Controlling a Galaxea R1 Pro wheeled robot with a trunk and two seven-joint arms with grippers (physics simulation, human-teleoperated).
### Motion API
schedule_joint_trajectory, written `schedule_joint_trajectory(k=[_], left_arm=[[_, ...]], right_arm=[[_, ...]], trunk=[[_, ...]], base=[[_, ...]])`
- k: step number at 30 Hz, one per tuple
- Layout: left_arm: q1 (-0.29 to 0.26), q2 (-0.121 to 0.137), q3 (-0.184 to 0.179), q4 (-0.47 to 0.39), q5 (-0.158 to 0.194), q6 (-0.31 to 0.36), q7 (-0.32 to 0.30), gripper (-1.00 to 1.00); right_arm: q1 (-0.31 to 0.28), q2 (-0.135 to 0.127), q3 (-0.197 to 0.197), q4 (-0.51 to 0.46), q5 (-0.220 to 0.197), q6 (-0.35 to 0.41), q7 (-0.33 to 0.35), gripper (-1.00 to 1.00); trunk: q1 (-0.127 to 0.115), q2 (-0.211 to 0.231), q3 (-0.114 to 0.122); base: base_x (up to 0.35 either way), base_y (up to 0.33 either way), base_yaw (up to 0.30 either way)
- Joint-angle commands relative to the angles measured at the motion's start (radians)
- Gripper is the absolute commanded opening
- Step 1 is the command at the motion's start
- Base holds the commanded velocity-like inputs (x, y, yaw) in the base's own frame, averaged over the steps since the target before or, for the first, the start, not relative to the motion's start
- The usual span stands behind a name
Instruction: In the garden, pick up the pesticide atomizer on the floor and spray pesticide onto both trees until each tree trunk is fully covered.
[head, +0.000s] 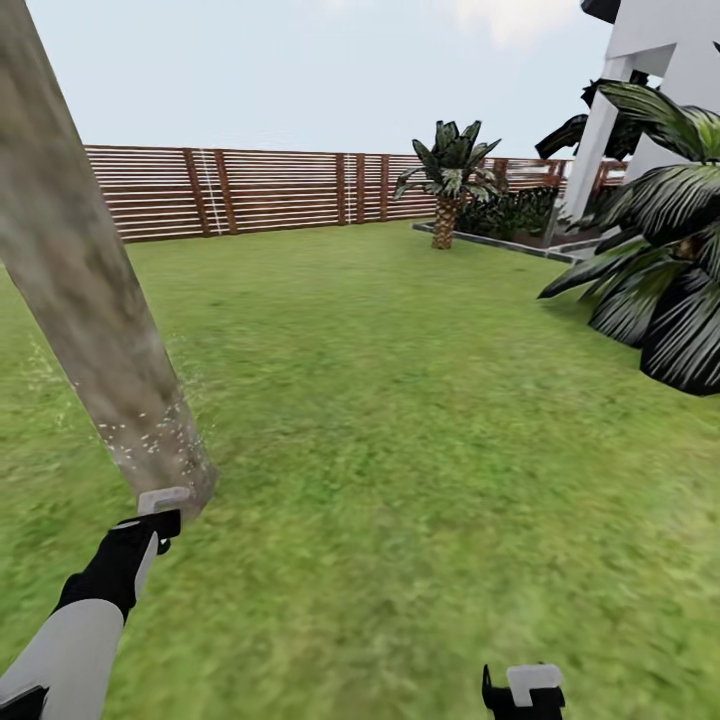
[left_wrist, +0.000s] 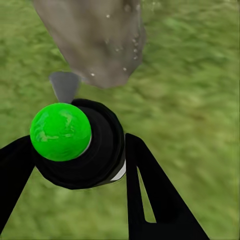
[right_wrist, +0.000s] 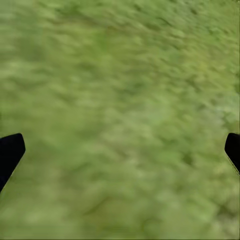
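A thick, leaning tree trunk (head: 85, 290), mottled grey-brown, rises from the lawn at the left. Whitish-yellow pesticide specks (head: 150, 430) dot its lower part and drift beside it. My left gripper (head: 160, 512) reaches to the trunk's base. In the left wrist view it (left_wrist: 80, 165) is shut on the pesticide atomizer (left_wrist: 85, 150), a black bottle whose round top shows bright green. The atomizer points at the speckled trunk base (left_wrist: 100, 45) just ahead. My right gripper (head: 522, 690) hangs low at the front, open (right_wrist: 120, 150) above bare grass. The trunk's crown is out of view.
Green lawn (head: 400, 420) stretches to a brown slatted fence (head: 250, 190) at the back. A small palm (head: 448, 180) stands just in front of a kerbed bed at the back right. Large striped palm leaves (head: 660, 270) and a white building (head: 650, 70) fill the right side.
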Motion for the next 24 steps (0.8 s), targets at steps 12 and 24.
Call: schedule_joint_trajectory(k=[12, 24], left_arm=[[-0.015, -0.023, -0.005, -0.024, 0.0, 0.005, -0.011, -1.0], [-0.212, 0.065, -0.067, -0.073, 0.0, 0.099, -0.102, -1.0]], right_arm=[[0.0, 0.0, 0.0, 0.0, 0.0, 0.0, 0.0, 1.0], [0.0, -0.004, -0.001, -0.002, 0.0, 0.0, -0.001, 1.0]], trunk=[[0.0, 0.0, 0.0], [0.0, 0.0, 0.0]], base=[[0.066, -0.15, 0.276], [0.0, 0.0, 0.099]])
